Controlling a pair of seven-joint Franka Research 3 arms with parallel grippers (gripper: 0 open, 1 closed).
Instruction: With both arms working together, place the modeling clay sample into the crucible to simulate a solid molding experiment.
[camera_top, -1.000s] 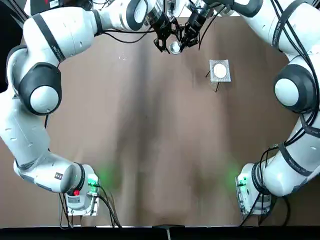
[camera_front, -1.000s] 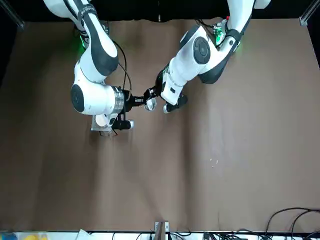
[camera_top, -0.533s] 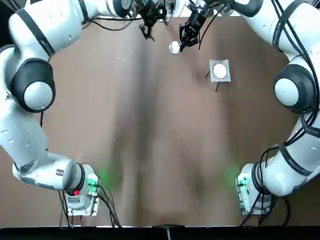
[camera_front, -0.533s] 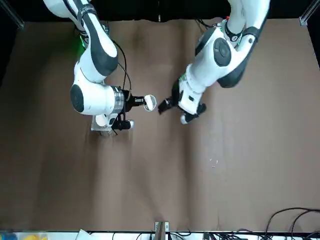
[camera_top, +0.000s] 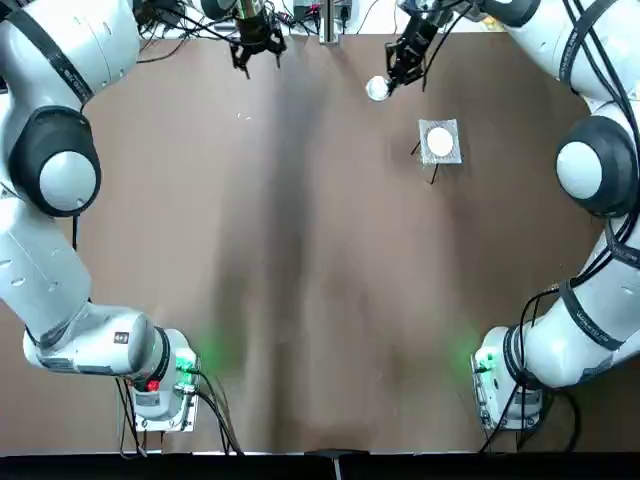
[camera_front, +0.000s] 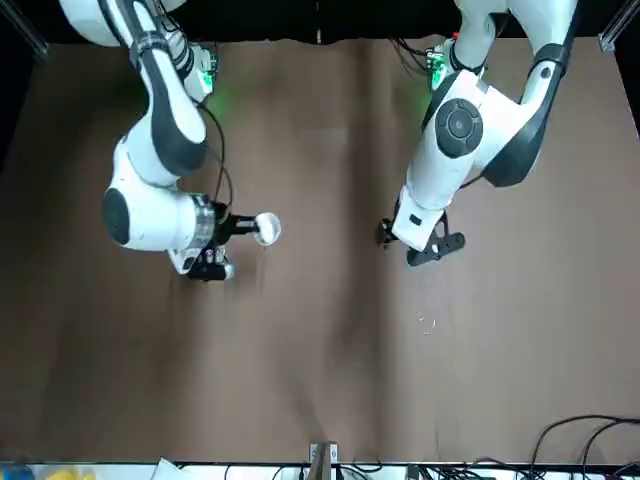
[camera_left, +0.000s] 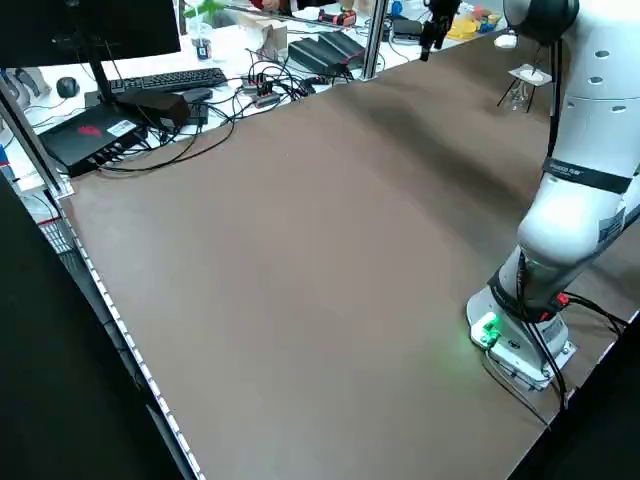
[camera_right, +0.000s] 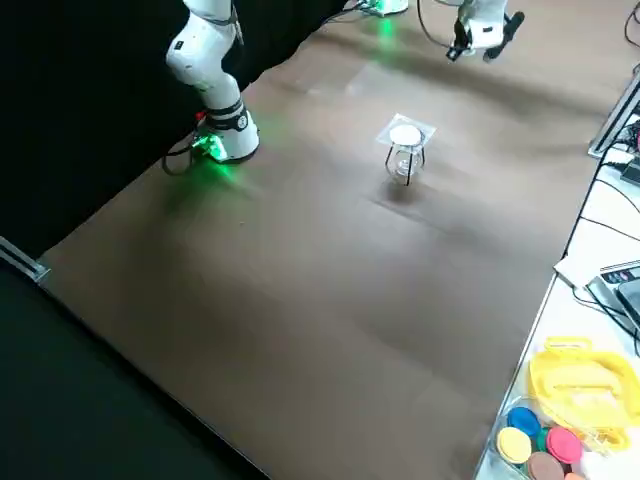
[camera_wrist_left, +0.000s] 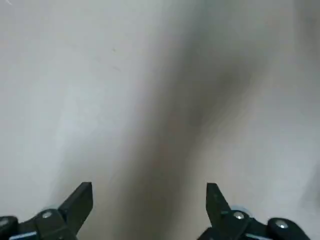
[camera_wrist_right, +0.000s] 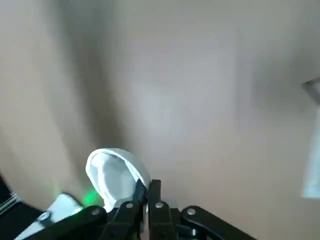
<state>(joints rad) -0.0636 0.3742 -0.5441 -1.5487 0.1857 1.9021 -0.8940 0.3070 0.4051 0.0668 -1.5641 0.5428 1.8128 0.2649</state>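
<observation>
The crucible (camera_top: 377, 88), a small white round cup, hangs above the table's far edge with my right gripper (camera_top: 393, 73) shut on its rim. The front view has the cup (camera_front: 267, 228) sticking out sideways from that gripper (camera_front: 250, 227). The right wrist view shows the shut fingers pinching the cup's wall (camera_wrist_right: 116, 173). The modeling clay sample is hidden; I cannot tell whether it lies inside the cup. My left gripper (camera_top: 256, 57) is open and holds nothing, well to the left of the cup at the far edge, seen also in the front view (camera_front: 412, 243), there to the right of the cup, and in the left wrist view (camera_wrist_left: 147, 194).
A grey square mesh pad (camera_top: 452, 155) on thin black legs stands just right of and nearer than the cup, with a round white lid (camera_top: 440, 141) on it. Cables and desk clutter lie beyond the table's far edge. Brown tabletop (camera_top: 320, 280) spreads toward the arm bases.
Both grippers were together at the cup. The left gripper has pulled away to the left, open. The right gripper has carried the cup rightward, closer to the mesh pad.
</observation>
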